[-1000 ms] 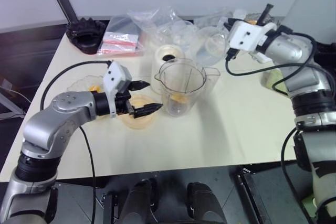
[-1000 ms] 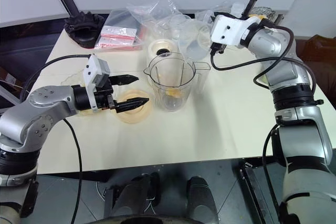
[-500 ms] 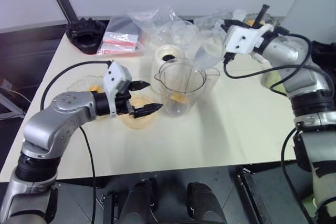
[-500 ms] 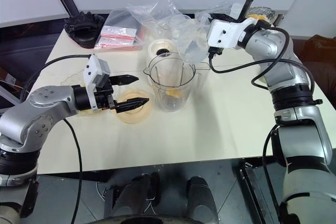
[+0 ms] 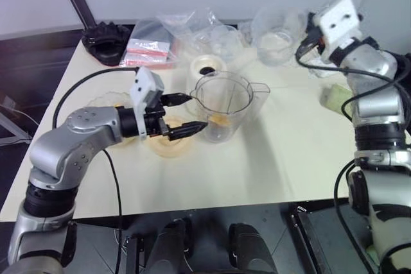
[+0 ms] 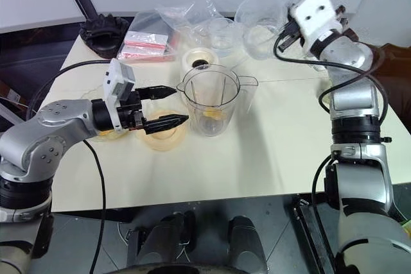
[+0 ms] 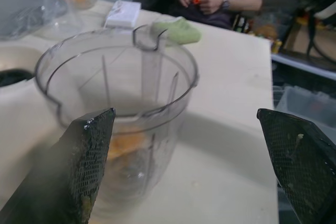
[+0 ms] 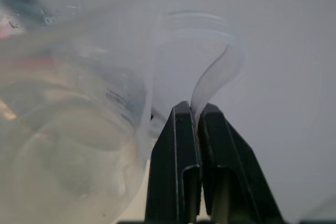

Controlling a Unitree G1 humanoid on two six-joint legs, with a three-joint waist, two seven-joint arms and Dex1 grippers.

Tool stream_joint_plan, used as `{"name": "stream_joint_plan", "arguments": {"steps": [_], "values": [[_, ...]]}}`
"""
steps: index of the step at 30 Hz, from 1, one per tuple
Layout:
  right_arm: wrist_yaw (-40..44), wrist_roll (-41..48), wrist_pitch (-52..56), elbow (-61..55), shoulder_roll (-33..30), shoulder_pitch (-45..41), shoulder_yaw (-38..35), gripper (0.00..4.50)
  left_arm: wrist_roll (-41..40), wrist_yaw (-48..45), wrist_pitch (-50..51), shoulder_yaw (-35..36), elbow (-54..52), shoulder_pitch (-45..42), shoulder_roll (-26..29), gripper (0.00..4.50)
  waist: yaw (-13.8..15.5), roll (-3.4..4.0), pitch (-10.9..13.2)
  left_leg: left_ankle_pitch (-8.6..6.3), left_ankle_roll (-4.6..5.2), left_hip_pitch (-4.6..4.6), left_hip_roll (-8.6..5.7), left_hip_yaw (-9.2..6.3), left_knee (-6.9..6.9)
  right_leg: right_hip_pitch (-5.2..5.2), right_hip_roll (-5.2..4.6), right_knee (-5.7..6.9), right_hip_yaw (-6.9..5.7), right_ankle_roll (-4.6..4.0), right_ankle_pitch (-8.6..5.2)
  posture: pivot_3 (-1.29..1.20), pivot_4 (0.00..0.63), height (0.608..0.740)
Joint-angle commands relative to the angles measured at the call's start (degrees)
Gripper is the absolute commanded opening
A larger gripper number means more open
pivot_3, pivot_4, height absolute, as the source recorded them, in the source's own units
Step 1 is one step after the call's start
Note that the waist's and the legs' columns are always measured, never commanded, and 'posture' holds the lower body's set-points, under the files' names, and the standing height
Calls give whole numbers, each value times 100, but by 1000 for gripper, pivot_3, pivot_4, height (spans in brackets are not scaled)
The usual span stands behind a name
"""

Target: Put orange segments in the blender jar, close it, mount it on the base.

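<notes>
A: why's the left gripper (image 6: 168, 104) spread wide beside the blender jar (image 6: 210, 102) mid-table?

B: prob so we can steady it; segments (image 6: 210, 115) sit inside already. Right gripper (image 8: 191, 114) is pinched on a clear cup's handle (image 8: 215, 72), far right, out of the way imo.

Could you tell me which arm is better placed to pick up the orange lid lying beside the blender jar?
The left. Its gripper hangs open directly over the orange lid, next to the blender jar. The right gripper is shut on a clear measuring cup's handle at the table's far side.
</notes>
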Motion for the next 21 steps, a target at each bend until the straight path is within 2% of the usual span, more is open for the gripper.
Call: {"name": "stream_joint_plan", "arguments": {"steps": [1, 5, 8, 13, 21], "values": [[-823, 698, 1074, -581, 135, 157, -1100, 22, -208, 3, 68, 195, -207, -170, 36, 4500, 9, -1, 0, 0, 0, 0, 1, -1, 1, 1, 0, 1, 0, 0, 0, 0, 150, 740], [-1945, 1129, 1640, -986, 460, 689, -2204, 22, -239, -10, 94, 121, -289, -193, 67, 4500, 15, -1, -1, 0, 0, 0, -1, 0, 0, 2, -1, -1, 0, -2, -1, 0, 150, 740], [-2178, 1404, 1638, -1437, 710, 1209, -2566, 22, -268, 13, 115, 102, -326, -193, 41, 4500, -4, 1, -1, 0, 0, 0, -1, 4, -2, 0, -1, -1, 2, -2, -1, 0, 150, 740], [-2683, 900, 988, -1732, 1204, 2637, -2426, 22, -226, -25, 69, -18, -285, -99, -7, 4500, -27, 0, -4, 0, 1, 11, 5, 8, -7, 4, 8, 1, 5, 0, -1, 0, 150, 740], [-3450, 562, 137, -1363, 1848, 3290, -2188, 22, -163, -128, 65, -84, -236, 9, 43, 4500, -37, 7, -4, 0, 2, 15, 8, 18, -4, 1, 11, 2, 16, -16, -10, 0, 150, 740]]}}
